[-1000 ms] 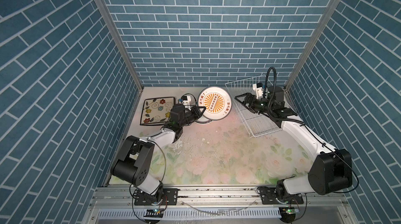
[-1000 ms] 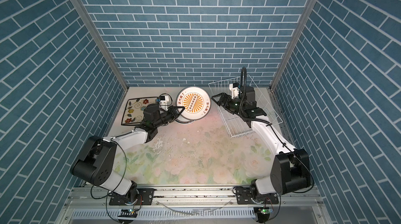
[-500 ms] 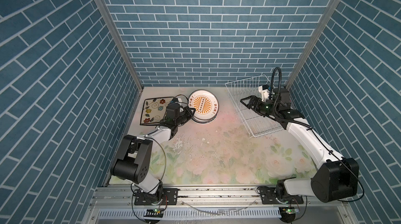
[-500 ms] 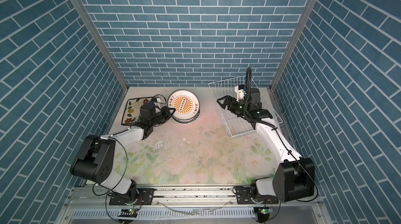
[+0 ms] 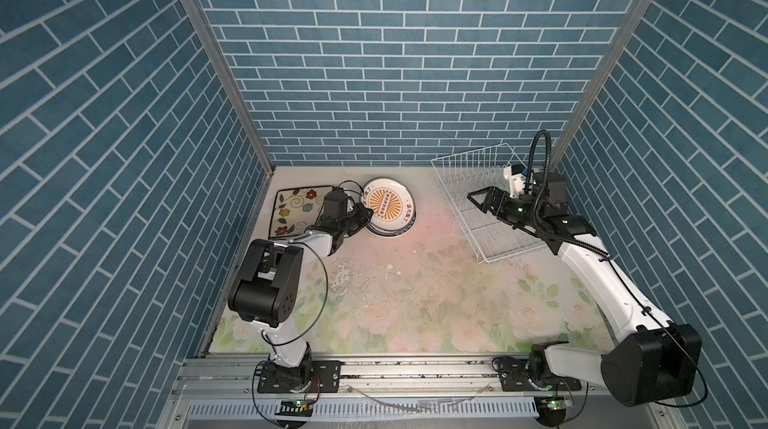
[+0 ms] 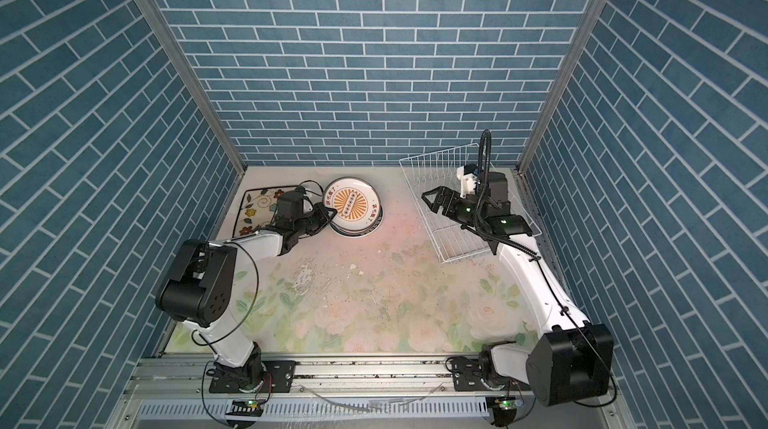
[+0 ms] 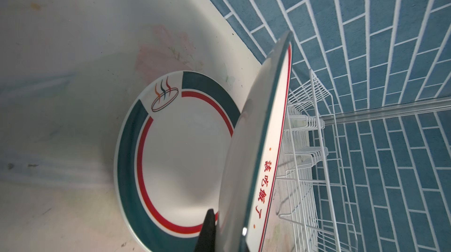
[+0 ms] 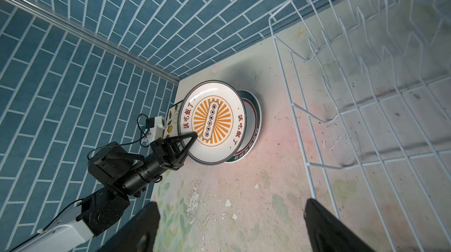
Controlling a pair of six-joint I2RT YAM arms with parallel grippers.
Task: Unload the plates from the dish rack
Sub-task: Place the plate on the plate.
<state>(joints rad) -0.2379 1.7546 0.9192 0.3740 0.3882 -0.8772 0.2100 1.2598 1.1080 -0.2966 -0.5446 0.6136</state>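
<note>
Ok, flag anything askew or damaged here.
The sunburst plate is tilted, pinched at its rim by the left gripper, not yet flat on the green-rimmed plate beneath. The table covering is chipped and flaking near its middle.

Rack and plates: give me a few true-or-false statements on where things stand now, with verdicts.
1. The left end effector is shut on the sunburst plate. True.
2. The sunburst plate lies flat on the table. False: it is held tilted above a green-rimmed plate that lies on the table.
3. A plate stands in the rack. False: none shows among its tines.
4. The right end effector is open and holds nothing. True.
5. The flowered plate lies on the table, outside the rack. True.
</note>
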